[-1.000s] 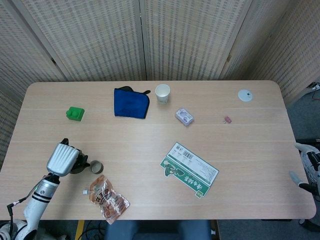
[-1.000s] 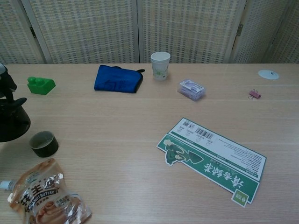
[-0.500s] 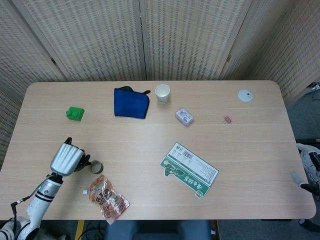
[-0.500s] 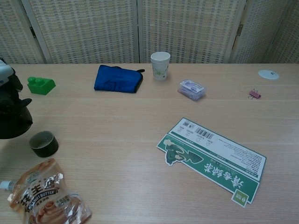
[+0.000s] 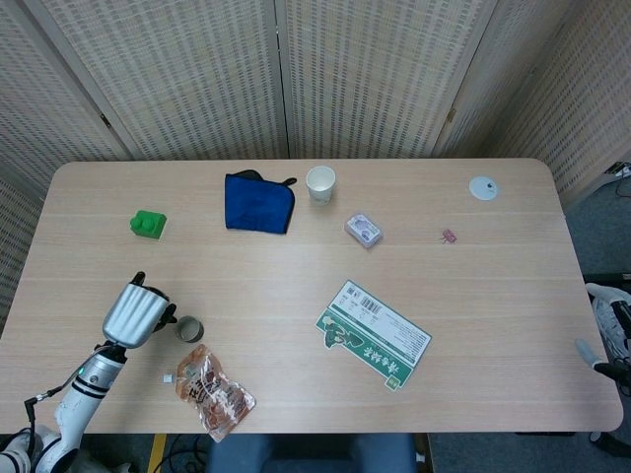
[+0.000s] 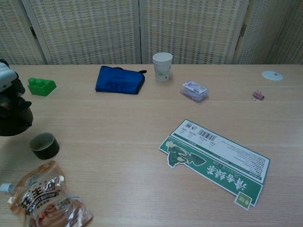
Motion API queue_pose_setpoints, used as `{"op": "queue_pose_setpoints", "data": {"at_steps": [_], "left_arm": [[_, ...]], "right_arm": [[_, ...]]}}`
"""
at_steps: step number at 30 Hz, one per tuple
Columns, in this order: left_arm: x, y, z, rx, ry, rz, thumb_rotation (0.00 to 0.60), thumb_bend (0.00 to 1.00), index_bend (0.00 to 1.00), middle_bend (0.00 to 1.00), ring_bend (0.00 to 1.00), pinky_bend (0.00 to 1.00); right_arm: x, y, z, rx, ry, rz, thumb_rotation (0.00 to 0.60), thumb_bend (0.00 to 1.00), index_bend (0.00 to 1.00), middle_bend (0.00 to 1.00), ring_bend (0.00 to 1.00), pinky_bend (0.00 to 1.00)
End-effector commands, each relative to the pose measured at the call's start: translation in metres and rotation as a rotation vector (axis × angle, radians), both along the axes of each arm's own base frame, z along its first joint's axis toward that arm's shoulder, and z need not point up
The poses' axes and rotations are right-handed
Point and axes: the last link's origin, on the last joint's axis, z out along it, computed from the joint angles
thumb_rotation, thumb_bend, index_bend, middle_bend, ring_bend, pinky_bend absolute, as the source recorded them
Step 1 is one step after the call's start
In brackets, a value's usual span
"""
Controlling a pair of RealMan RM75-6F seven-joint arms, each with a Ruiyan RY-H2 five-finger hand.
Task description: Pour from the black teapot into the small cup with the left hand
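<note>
The black teapot point(image 6: 13, 122) hangs just above the table at the near left, held by my left hand point(image 5: 133, 314). In the head view the hand's silver back covers most of the teapot point(image 5: 164, 317), leaving only a black sliver showing. The chest view cuts off the left hand point(image 6: 7, 81) at the frame edge, above the pot. The small dark cup point(image 5: 189, 328) stands upright just right of the pot, and its mouth point(image 6: 44, 144) looks empty. My right hand point(image 5: 605, 335) hangs beyond the table's right edge, only partly in frame.
A snack pouch point(image 5: 212, 390) lies just in front of the cup. A green block point(image 5: 148, 224), blue cloth point(image 5: 258, 203), paper cup point(image 5: 320, 183) and small purple packet point(image 5: 363, 230) line the far side. A green-and-white card point(image 5: 374, 335) lies at centre.
My left hand has shifted slightly right toward the small cup, carrying the teapot. The cup and the right hand have stayed put.
</note>
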Motion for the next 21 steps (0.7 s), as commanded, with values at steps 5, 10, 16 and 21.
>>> {"op": "queue_pose_setpoints", "data": {"at_steps": [5,10,16,21], "left_arm": [[0.0010,-0.0030,-0.0037,-0.005,0.030,-0.021,0.494,0.42,1.00,1.00,0.95,0.48],[0.0030,-0.0038,-0.0056,-0.003,0.044,-0.036,0.495,0.42,1.00,1.00,0.95,0.48],[0.0046,-0.0046,-0.0084,-0.004,0.068,-0.051,0.497,0.42,1.00,1.00,0.95,0.48],[0.0055,-0.0048,-0.0105,0.000,0.087,-0.059,0.500,0.42,1.00,1.00,0.95,0.48]], "right_arm": [[0.0003,-0.0001,-0.0002,0.001,-0.001,0.000,0.600,0.19,0.26,0.29,0.20,0.19],[0.0002,0.0000,0.0002,-0.001,-0.001,0.000,0.600,0.19,0.26,0.29,0.20,0.19],[-0.0007,0.0004,0.0002,-0.002,-0.002,-0.002,0.600,0.19,0.26,0.29,0.20,0.19],[-0.0012,0.0002,0.0004,-0.002,-0.003,-0.003,0.600,0.19,0.26,0.29,0.20,0.19]]}}
